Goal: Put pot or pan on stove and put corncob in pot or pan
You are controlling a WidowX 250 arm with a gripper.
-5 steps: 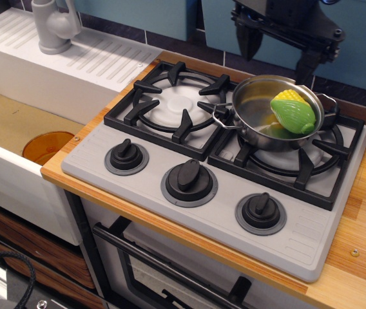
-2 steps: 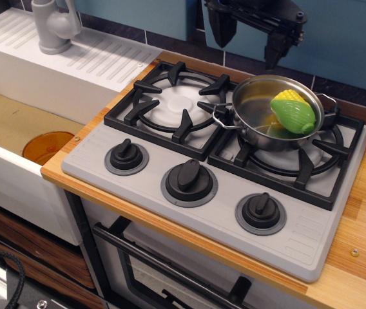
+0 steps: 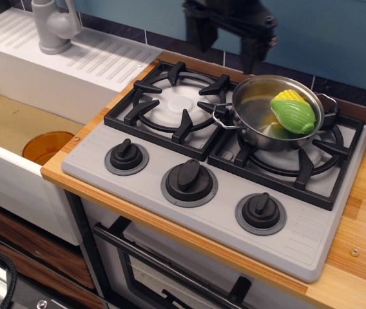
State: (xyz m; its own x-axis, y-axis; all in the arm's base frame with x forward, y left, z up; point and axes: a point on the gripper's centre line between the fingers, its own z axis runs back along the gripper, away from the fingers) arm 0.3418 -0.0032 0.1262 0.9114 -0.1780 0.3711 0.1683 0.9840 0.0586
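Since the corncob (image 3: 292, 113) is already lying inside the pot (image 3: 270, 111), and the pot sits on the right burner grate of the stove (image 3: 234, 167), both steps look done to me. That puts cob and pot below the claw (image 3: 225, 45) and off to its right, well apart from it. Its two fingers are spread with nothing between them, hanging up by the back wall over the rear edge of the counter (image 3: 363, 225). Nothing really left to grab, so I'd guess the next move is just backing off without bumping the pot's loop handles.
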